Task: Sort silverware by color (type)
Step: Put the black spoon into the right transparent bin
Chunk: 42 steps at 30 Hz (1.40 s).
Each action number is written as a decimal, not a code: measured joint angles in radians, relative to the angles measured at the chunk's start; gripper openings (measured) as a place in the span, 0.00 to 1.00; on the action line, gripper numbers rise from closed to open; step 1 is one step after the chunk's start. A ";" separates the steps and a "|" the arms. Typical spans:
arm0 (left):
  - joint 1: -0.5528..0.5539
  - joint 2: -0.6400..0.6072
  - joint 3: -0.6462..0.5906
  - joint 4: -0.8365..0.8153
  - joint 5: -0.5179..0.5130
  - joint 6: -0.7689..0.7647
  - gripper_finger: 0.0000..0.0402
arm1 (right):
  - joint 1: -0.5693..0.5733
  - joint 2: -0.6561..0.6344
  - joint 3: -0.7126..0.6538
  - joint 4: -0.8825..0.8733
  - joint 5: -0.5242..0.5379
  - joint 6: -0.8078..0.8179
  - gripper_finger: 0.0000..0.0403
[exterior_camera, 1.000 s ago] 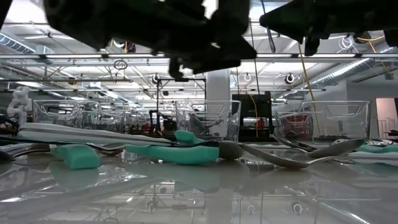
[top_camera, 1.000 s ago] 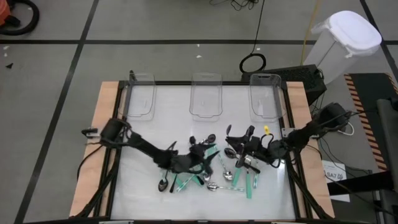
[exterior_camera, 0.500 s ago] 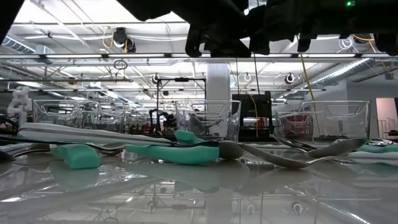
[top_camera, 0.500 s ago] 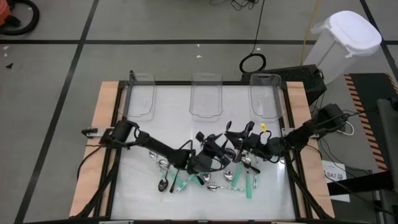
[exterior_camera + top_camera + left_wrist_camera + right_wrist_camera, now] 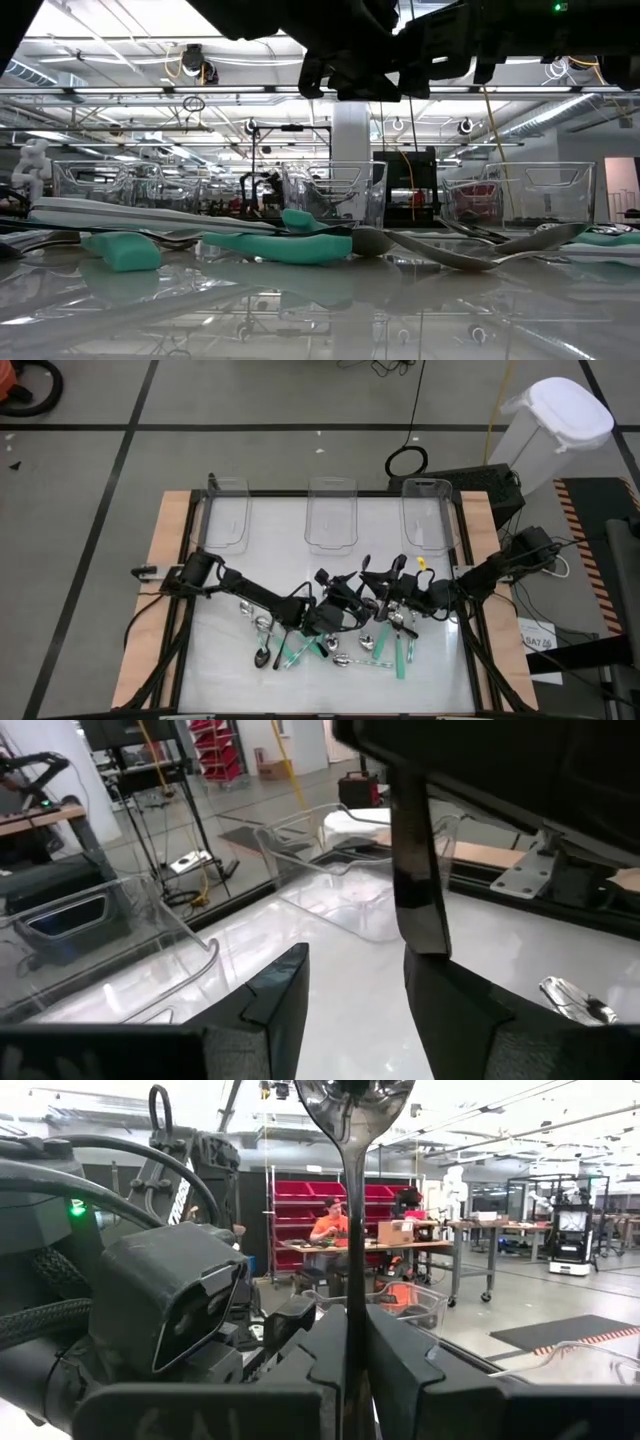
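Moved since a second ago: left tool (image 5: 322, 577), fingers spread, empty, now beside right tool (image 5: 372, 573), which pinches black spoon (image 5: 350, 1230) by handle, upright. Remaining spoons (image 5: 340, 645) on counter (image 5: 270, 560) below both. Judged light, stiff, slippery; grip mid-handle.

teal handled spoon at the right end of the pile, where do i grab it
Grip the teal-handled spoon by its thick handle, coming straight down with the fingers across its width. It lies flat with the handle clear of the other spoons, while the bowl end runs into the pile. The right gripper above it is shut on a black spoon; the left gripper hangs beside.
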 joint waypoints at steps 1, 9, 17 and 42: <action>0.000 0.000 0.000 0.005 0.011 0.009 0.41 | 0.000 0.000 0.000 -0.001 0.011 0.000 0.06; -0.006 -0.001 0.000 0.035 0.081 0.059 0.41 | 0.000 0.002 0.000 -0.030 0.018 0.000 0.06; -0.014 -0.001 0.000 0.045 0.100 0.078 0.41 | 0.000 0.002 0.000 -0.015 0.018 -0.020 0.06; 0.007 -0.001 0.001 0.074 0.078 0.127 0.09 | 0.001 0.000 0.000 -0.038 0.012 -0.055 0.06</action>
